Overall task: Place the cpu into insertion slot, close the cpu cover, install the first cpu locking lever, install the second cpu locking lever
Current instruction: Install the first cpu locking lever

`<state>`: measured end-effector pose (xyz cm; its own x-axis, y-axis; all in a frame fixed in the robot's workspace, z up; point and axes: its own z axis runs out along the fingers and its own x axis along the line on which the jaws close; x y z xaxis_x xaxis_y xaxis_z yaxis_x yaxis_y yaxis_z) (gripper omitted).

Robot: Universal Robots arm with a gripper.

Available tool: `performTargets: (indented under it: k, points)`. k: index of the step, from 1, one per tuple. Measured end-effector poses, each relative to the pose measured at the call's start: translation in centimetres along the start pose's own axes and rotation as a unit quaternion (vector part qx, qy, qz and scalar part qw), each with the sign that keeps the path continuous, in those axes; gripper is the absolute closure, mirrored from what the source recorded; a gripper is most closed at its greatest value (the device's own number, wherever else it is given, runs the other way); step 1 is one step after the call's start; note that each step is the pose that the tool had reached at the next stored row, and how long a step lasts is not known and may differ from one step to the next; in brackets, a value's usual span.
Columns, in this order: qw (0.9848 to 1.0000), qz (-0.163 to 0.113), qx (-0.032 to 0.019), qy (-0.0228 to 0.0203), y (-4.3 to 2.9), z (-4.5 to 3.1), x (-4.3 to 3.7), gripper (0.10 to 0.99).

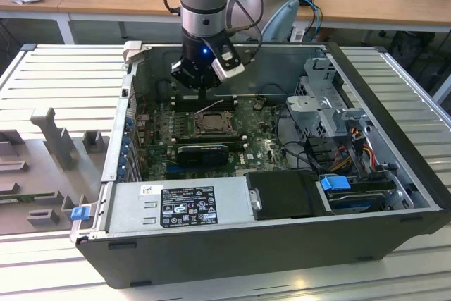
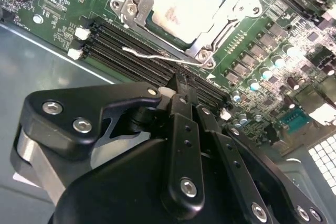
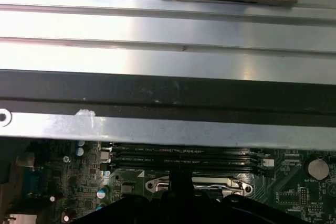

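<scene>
The cpu [image 2: 184, 3] lies flat in the insertion slot [image 1: 210, 123] on the green motherboard. The silvery cpu cover [image 2: 135, 13] is folded down around it, and the chip's pale top shows through its window. A thin wire locking lever [image 2: 152, 54] runs unlatched along the side of the socket facing the memory slots; in the exterior view it stands up a little [image 1: 211, 107]. My gripper [image 2: 181, 83] hangs just above that lever's end with its black fingers shut and nothing between them. The exterior view has my gripper [image 1: 204, 95] directly behind the socket.
Black memory slots [image 2: 131, 45] lie between the socket and the case wall [image 3: 157, 129]. A black card [image 1: 203, 151] sits in front of the socket, with the power supply [image 1: 183, 202] nearer still. The drive cage [image 1: 331, 103] and cables [image 1: 352, 146] are on the exterior view's right.
</scene>
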<state>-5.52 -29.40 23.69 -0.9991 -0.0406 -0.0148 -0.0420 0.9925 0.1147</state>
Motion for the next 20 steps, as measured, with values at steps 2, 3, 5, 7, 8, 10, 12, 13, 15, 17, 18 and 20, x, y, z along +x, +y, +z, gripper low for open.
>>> performTargets:
  k: [2, 3, 5, 7, 8, 10, 12, 13, 15, 17, 18, 20]
  points:
    - [1.0, -0.005, -0.0001, 0.0, -0.06, 0.33, -0.7, 0.98]
    - [1.0, -0.006, 0.0, -0.0001, -0.07, 0.39, -0.8, 0.98]
    - [1.0, -0.006, 0.0, -0.0002, -0.11, 0.69, -0.9, 0.98]
    - [1.0, -0.006, -0.0001, -0.0002, -0.13, 0.79, -0.96, 0.98]
    - [1.0, -0.006, 0.0, -0.0001, -0.13, 0.85, -1.01, 0.98]
    - [1.0, -0.006, 0.0, -0.0001, -0.13, 0.94, -1.13, 0.98]
    - [1.0, -0.006, -0.0001, -0.0002, -0.03, 1.16, -1.56, 0.98]
    - [1.0, -0.006, -0.0001, -0.0002, 0.04, 1.25, -1.7, 0.98]
    - [1.0, -0.006, -0.0001, -0.0002, 0.13, 1.37, -1.96, 0.98]
    - [1.0, -0.006, 0.0, -0.0001, 0.23, 1.5, -2.24, 0.98]
    - [1.0, -0.006, 0.0, -0.0001, 0.28, 1.6, -2.39, 0.98]
    - [1.0, -0.006, -0.0001, -0.0002, 0.35, 1.75, -2.62, 0.98]
